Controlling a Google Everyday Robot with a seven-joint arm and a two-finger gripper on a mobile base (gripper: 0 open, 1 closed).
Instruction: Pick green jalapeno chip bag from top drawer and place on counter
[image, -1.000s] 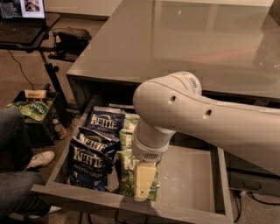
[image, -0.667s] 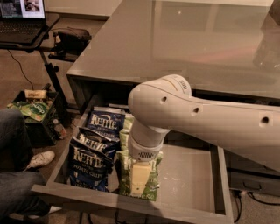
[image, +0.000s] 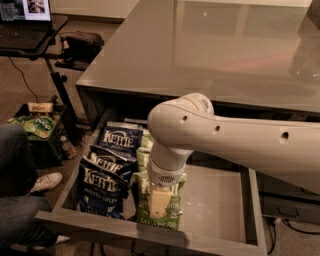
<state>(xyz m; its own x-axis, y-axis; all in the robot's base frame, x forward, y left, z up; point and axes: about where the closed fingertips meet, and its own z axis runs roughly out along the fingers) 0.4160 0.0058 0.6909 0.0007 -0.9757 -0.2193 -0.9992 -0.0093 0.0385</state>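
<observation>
The top drawer is pulled open below the counter. Three green jalapeno chip bags stand in a row in it. The front one shows "JALAPENO" along its bottom, and two more stand behind it. My gripper points straight down into the drawer and sits against the front face of the front green bag. My white arm reaches in from the right and hides the bags' tops.
Dark blue Kettle bags fill the drawer's left side. A laptop on a black stand and a dark bag are at the top left. A crate of green packs and a person's leg and white shoe are left of the drawer.
My arm's elbow has shifted a little left and down. The gripper has stayed low over the front green bag, moving slightly left. The bags have not moved.
</observation>
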